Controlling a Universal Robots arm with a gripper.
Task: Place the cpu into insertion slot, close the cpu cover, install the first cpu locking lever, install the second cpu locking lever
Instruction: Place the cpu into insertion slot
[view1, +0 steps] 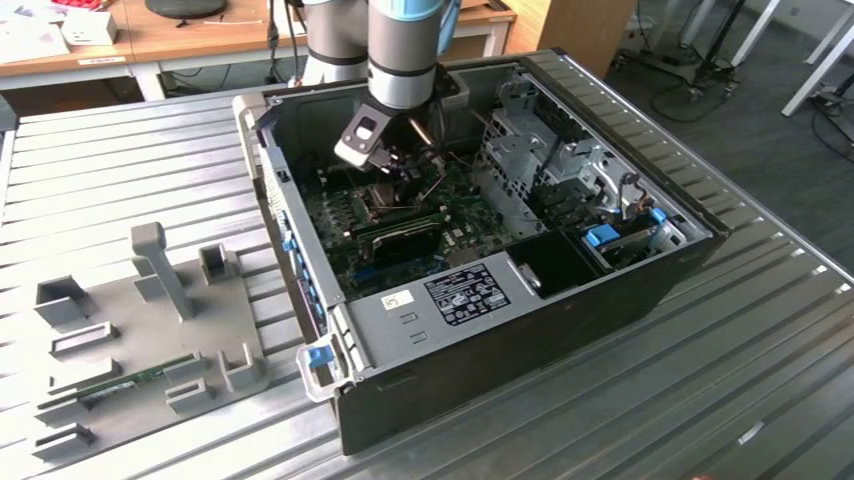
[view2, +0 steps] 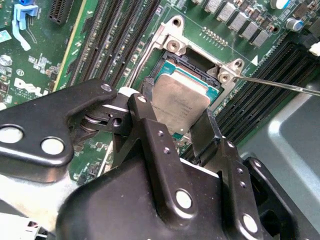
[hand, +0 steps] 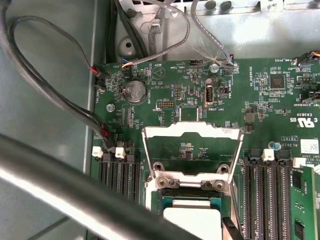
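In the exterior view my gripper (view1: 391, 168) reaches down into an open computer case, over the green board. The second wrist view shows the cpu (view2: 182, 97), grey metal top up, between my two black fingers (view2: 150, 120), which press on its opposite edges. It sits over the insertion slot (view2: 172, 65), whose silvery rim shows around it; whether it is seated I cannot tell. The cpu cover (hand: 192, 131) stands swung open, and the board shows through its window. The cpu (hand: 192, 220) and the insertion slot (hand: 165, 200) also appear in the first wrist view. A thin locking lever (view2: 280, 85) sticks out sideways.
Long black memory slots (view2: 115, 40) flank the socket on both sides. Cables (hand: 45, 85) run along the case wall, and a blurred one (hand: 75, 190) crosses close to the first wrist camera. In the exterior view a drive cage (view1: 561, 170) stands right of the board and a grey fixture plate (view1: 147, 330) lies on the table's left.
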